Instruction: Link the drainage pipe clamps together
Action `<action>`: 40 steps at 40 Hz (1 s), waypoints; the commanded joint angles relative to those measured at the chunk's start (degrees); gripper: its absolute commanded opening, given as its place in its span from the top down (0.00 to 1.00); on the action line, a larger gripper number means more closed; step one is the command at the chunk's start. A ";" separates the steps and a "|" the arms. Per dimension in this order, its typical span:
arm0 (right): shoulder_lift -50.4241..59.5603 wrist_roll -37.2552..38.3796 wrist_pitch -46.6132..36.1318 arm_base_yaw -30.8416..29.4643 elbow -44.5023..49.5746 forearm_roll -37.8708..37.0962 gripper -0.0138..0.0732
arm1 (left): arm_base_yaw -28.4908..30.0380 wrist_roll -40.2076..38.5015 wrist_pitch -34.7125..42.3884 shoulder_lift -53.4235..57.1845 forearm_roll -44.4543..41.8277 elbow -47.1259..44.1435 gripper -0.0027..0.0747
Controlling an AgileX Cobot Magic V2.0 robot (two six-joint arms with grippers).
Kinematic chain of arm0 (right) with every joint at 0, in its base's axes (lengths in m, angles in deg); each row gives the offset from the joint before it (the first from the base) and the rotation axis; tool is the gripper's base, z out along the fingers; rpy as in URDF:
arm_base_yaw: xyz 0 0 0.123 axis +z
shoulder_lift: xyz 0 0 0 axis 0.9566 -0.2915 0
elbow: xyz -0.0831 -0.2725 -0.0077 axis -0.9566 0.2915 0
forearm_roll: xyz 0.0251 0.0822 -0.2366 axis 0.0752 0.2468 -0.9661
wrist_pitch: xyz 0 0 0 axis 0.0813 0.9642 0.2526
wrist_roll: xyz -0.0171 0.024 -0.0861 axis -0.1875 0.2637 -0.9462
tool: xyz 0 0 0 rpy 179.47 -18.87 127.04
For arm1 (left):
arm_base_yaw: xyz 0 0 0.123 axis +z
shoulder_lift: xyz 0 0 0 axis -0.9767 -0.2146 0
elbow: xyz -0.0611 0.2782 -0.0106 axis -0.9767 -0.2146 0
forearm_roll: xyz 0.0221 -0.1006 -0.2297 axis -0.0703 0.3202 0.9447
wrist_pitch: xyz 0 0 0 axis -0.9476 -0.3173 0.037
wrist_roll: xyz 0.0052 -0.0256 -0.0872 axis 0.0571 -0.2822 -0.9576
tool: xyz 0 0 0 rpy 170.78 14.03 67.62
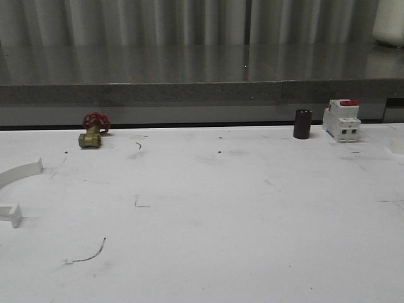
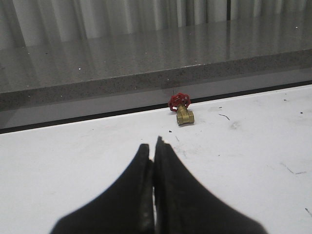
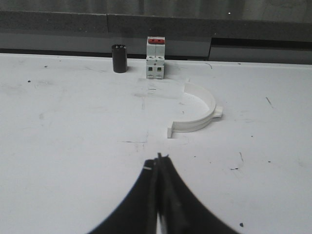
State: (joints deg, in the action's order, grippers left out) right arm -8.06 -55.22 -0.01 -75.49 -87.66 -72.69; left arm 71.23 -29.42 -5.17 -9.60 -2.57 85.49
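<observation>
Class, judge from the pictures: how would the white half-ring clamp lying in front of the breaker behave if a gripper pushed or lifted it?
The clamp half looks like thin rigid plastic, so probably light and stiff. Lying flat on the smooth table, it would likely slide rather than roll.

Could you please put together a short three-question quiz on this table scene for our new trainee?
1. True or false: both grippers are shut and holding nothing.
2. What stands right beside the white breaker with the red top? A) brass valve B) dark cylinder C) cup
3. How many clamp halves lie near the right gripper?

Key:
1. True: left gripper and right gripper are both closed, empty.
2. B: the dark cylinder; the brass valve sits far off.
3. One clamp half; another lies at the table's left edge.
</observation>
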 commanded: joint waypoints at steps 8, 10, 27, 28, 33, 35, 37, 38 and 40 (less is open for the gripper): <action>0.28 -0.37 -5.49 0.25 -0.30 -0.22 0.92 | 0.10 -0.28 4.84 1.08 0.61 -0.11 0.99; 0.28 -0.37 -5.49 0.25 -0.30 -0.22 0.92 | 0.10 -0.28 4.84 1.08 0.61 -0.11 0.99; 0.28 -0.37 -5.49 0.25 -0.30 -0.22 0.92 | 0.10 -0.28 4.84 1.08 0.61 -0.11 0.99; 0.28 -0.37 -5.49 0.25 -0.30 -0.22 0.92 | 0.10 -0.28 4.84 1.08 0.61 -0.11 0.99; 0.28 -0.37 -5.49 0.25 -0.30 -0.22 0.92 | 0.10 -0.28 4.84 1.08 0.61 -0.11 0.99; 0.28 -0.37 -5.49 0.25 -0.30 -0.22 0.92 | 0.10 -0.28 4.84 1.08 0.61 -0.11 0.99; 0.28 -0.37 -5.48 0.25 -0.30 -0.09 0.92 | 0.10 -0.28 5.10 1.08 0.61 -0.11 0.99; 0.28 -0.37 -5.48 0.25 -0.30 0.13 0.92 | 0.10 -0.28 5.24 1.08 0.61 -0.11 0.99; 0.28 -0.31 -5.48 0.25 -0.30 0.72 0.92 | 0.10 -0.28 5.81 1.08 0.61 -0.11 0.99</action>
State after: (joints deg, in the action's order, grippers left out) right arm -8.06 -55.22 -0.44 -75.49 -87.66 -72.69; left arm 71.23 -29.42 -5.17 -9.60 -2.57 85.49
